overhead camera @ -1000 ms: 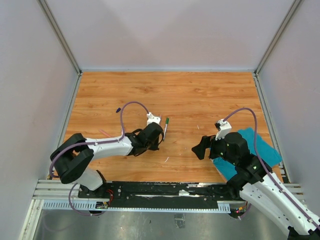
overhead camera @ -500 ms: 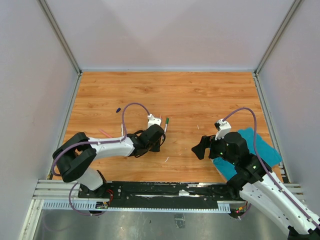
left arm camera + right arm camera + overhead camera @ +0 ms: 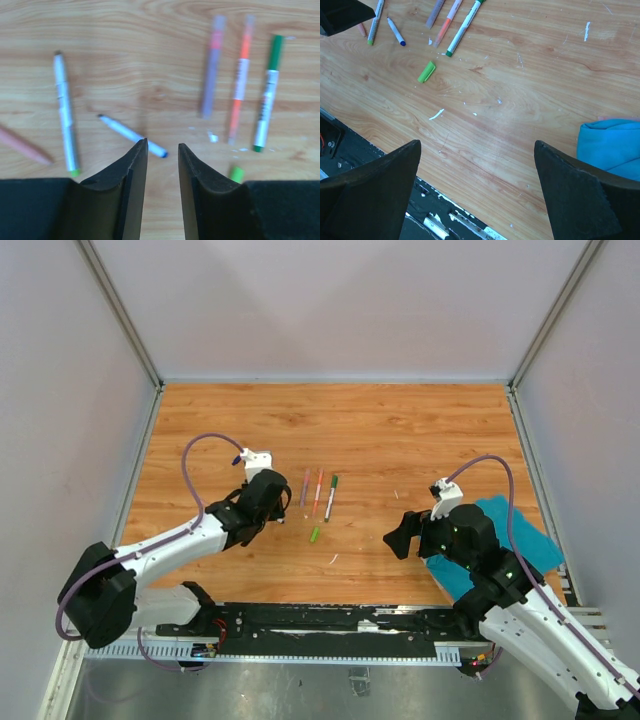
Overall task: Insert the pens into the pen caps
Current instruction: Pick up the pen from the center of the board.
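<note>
Three pens lie side by side near the middle of the desk (image 3: 420, 430), a little toward its left edge: purple pen (image 3: 304, 487), orange pen (image 3: 317, 492), green pen (image 3: 330, 497). They are roughly parallel, close together but not touching, and run from the near edge toward the far edge. A loose green cap (image 3: 314, 534) is seen flat on the wood on the near side of these three, apart from all of them. In the left wrist view, two more pens are noted to the left of the group: a blue-tipped pen (image 3: 132, 136), lying at a slant, and a green-tipped pen (image 3: 65, 120), nearly parallel to the group. A pink pen (image 3: 22, 146) is cut off by the frame edge; how much of it is there cannot be told. The left gripper (image 3: 161, 146) is held low over the desk, its jaws set a modest gap apart. The blue-tipped pen's end is seen between them and nothing is gripped. The blue tip lies just beside the left finger (image 3: 135, 165); whether they touch cannot be told. The right gripper (image 3: 403, 532) is held above the desk toward the near right, well apart from the pens, with its jaws spread wide and nothing held. A teal cloth (image 3: 525, 540) lies bunched at the near right corner, partly under the right arm. A small white scrap (image 3: 334, 559) is noted near the green cap, toward the near edge.
</note>
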Robot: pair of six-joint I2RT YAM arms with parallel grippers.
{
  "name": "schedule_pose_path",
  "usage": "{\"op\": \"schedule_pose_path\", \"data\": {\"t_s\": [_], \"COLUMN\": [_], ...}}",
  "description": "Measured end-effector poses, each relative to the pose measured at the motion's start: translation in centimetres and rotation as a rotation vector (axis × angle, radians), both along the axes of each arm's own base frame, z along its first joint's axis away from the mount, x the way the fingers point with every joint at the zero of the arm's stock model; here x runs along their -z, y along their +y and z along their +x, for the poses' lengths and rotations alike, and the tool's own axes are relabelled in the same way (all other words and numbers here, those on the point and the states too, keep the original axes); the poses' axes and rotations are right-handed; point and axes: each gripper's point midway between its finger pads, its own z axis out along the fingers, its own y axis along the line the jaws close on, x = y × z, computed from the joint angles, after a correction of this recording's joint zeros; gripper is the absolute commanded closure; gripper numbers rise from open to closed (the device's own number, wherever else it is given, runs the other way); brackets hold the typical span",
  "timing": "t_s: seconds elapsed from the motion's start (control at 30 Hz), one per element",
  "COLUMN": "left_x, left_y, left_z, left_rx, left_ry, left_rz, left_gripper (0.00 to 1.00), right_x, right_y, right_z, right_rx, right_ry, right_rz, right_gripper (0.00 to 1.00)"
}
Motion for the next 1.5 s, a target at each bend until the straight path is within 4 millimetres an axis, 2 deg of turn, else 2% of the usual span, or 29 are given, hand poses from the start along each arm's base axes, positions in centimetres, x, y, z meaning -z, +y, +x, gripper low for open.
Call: {"op": "schedule_pose_path", "data": {"t_s": [0.1, 0.2, 0.43, 0.57, 0.93, 1.07, 1.2, 1.33, 1.5], "left_x": [1.0, 2.1, 4.1, 4.6, 7.8, 7.8, 7.8, 7.8, 7.7], "left_y": [3.6, 6.1, 9.4, 10.1, 10.9, 10.7, 10.6, 10.6, 10.6], "left_z": [0.0, -0.5, -1.5, -1.6, -1.5, -0.8, -0.1, 0.0, 0.1], "left_rx": [-0.112, -0.194, -0.299, -0.319, -0.312, -0.304, -0.296, -0.287, -0.281], "left_ry": [0.033, 0.073, 0.145, 0.169, 0.28, 0.284, 0.285, 0.286, 0.283], "left_rz": [0.038, 0.068, 0.08, 0.081, 0.11, 0.1, 0.09, 0.087, 0.084], "left_gripper": [0.65, 0.65, 0.64, 0.66, 0.68, 0.71, 0.8, 0.87, 0.92], "right_x": [0.0, 0.0, 0.1, 0.2, 0.3, 0.3, 0.3, 0.3, 0.3], "right_y": [0.0, 0.0, 0.0, 0.0, 0.0, 0.0, 0.1, 0.1, 0.1], "right_z": [0.0, 0.0, 0.0, 0.0, 0.0, 0.0, 0.0, 0.0, 0.0], "right_rx": [0.0, 0.0, 0.0, 0.0, 0.0, 0.0, -0.001, -0.001, -0.001], "right_ry": [0.0, 0.0, 0.004, 0.007, 0.011, 0.011, 0.011, 0.011, 0.011], "right_rz": [0.0, 0.0, -0.002, -0.004, -0.006, -0.006, -0.006, -0.006, -0.006], "right_gripper": [0.05, 0.06, 0.05, 0.05, 0.05, 0.05, 0.05, 0.05, 0.05]}}
